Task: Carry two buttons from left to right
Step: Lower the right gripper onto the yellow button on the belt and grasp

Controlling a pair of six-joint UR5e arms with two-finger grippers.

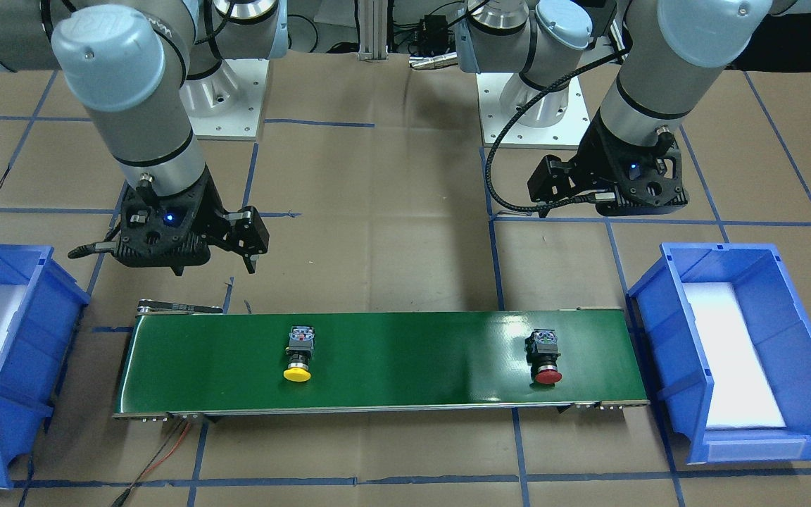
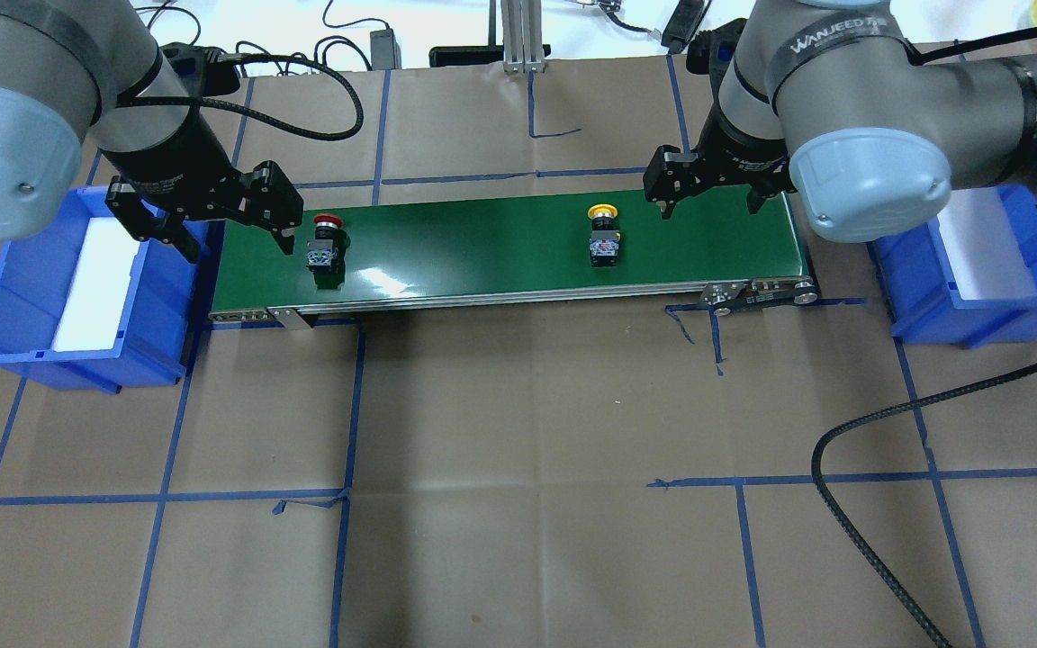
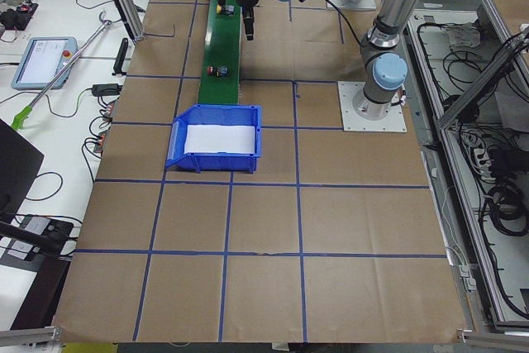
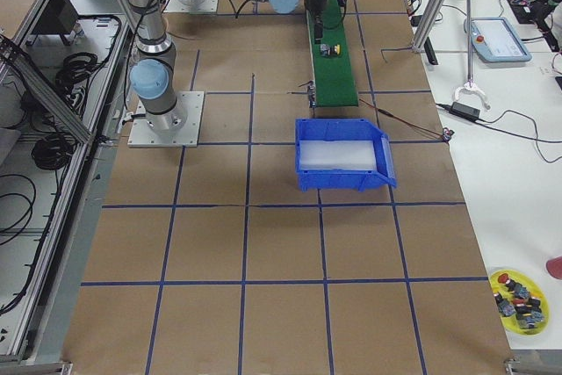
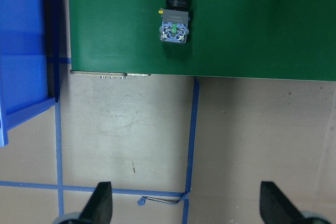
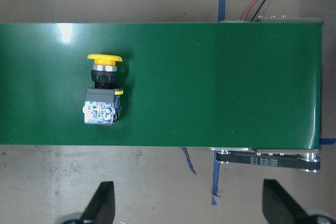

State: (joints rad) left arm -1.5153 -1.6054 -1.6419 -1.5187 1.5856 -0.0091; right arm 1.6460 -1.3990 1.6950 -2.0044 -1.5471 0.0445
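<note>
The red button [image 2: 325,243] lies on its side near the left end of the green conveyor belt [image 2: 482,256]. It also shows in the left wrist view [image 5: 176,11]. The yellow button [image 2: 602,236] lies on its side right of the belt's middle and shows in the right wrist view [image 6: 103,90]. My left gripper [image 2: 235,241] is open and empty. It hovers high, offset from the red button toward the robot's side of the belt. My right gripper [image 2: 710,203] is open and empty. It hovers near the belt's right end, to the right of the yellow button.
A blue bin [image 2: 14,306] with a white liner stands off the belt's left end. Another blue bin [image 2: 933,297] stands off its right end. The table is brown paper with blue tape lines. A black cable [image 2: 852,504] lies at the front right.
</note>
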